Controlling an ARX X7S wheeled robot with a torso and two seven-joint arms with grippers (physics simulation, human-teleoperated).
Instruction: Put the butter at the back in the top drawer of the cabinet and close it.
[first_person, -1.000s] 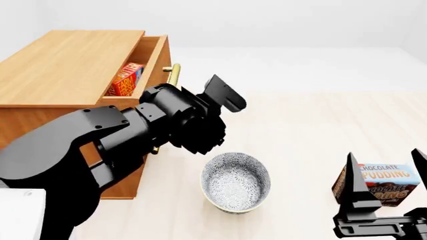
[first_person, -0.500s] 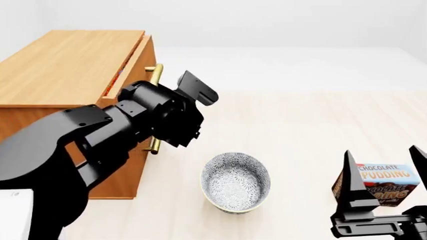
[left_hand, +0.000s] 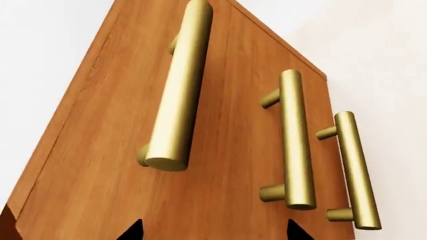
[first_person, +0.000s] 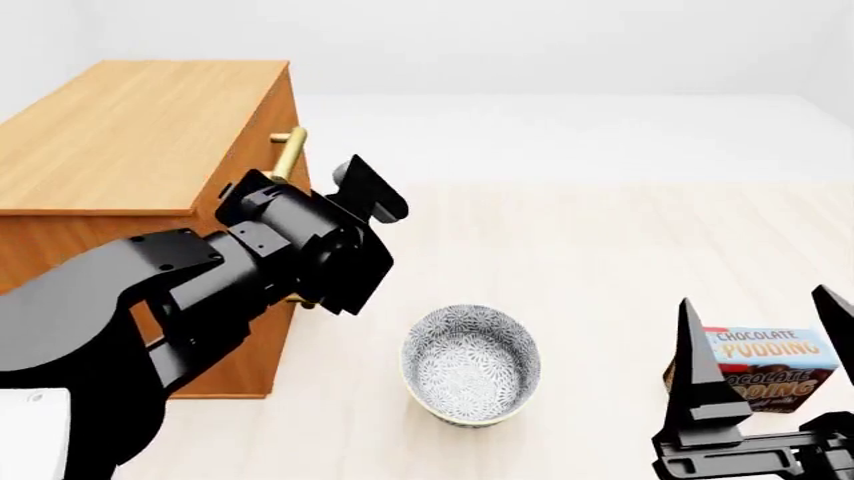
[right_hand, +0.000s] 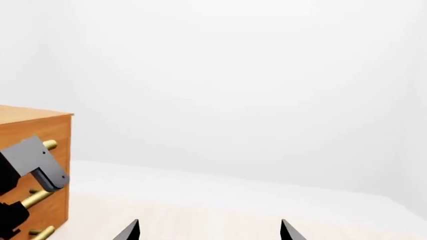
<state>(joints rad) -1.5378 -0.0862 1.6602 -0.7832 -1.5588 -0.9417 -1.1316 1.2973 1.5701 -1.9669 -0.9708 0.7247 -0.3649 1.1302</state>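
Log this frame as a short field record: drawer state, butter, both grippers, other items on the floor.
top drawer: shut, front flush with the cabinet
top handle: brass bar, not gripped
butter: not visible
left gripper: open, tips apart, facing the drawer fronts beside the handle
right gripper: open, empty, low at the head view's right
bowl: patterned, upright, empty, on the floor
chocolate pudding box: on the floor behind the right gripper
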